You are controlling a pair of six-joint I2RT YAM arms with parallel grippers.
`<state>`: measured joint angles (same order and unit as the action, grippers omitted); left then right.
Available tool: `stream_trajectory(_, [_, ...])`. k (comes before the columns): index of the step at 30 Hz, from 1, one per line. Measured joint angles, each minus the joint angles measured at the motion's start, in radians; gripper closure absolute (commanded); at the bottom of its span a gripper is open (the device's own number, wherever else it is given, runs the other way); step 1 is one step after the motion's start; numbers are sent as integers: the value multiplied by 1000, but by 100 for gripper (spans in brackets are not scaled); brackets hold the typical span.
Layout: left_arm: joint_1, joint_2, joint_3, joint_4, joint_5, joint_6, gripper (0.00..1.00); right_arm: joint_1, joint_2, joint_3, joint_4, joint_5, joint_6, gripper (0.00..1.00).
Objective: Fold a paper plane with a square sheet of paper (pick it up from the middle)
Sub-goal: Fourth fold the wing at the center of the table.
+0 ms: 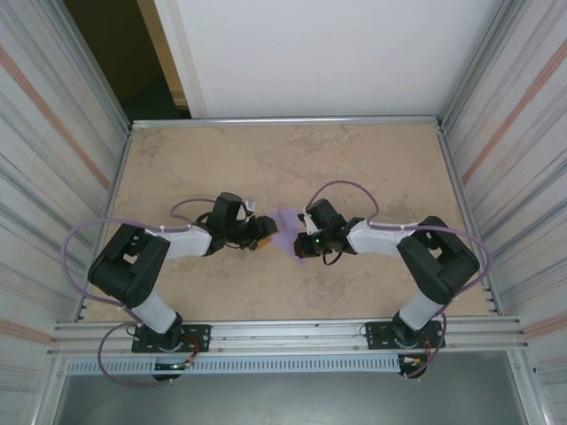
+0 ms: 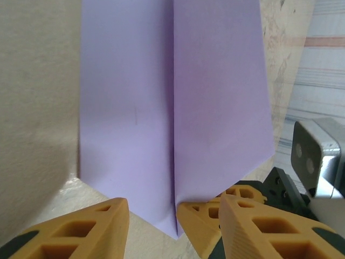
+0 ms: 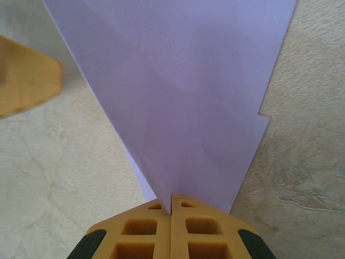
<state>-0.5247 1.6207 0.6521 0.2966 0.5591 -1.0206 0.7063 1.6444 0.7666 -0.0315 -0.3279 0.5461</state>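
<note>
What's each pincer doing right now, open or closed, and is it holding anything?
Left pincer: open, holding nothing.
Right pincer: closed on the pointed end of the folded lavender paper.

Overhead view: even, soft light from above, no glare; faint shadows on table [image 1: 372,159] under both arms. Left wrist view: paper [image 2: 215,108] bright, sharp; broad soft shadow left of left gripper [image 2: 173,208]; its fingers [image 2: 91,229] slightly blurred. Right wrist view: paper crisp ahead of right gripper [image 3: 171,202]; left gripper's finger [image 3: 27,75], far left, out of focus.
</note>
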Motion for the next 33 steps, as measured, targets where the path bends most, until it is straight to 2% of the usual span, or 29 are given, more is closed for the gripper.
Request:
stream_trajectory(6, [-28, 35, 0, 43, 10, 29, 47, -53, 3, -28, 66, -125, 29, 97])
stream_trajectory(13, [-47, 60, 36, 45, 10, 101, 47, -99, 32, -42, 125, -230, 53, 97])
stream_trajectory(24, [-47, 118, 92, 43, 17, 168, 46, -124, 49, -46, 158, -292, 56, 97])
stream_trajectory(33, [-47, 136, 134, -21, 13, 187, 45, -131, 71, -51, 171, -310, 56, 97])
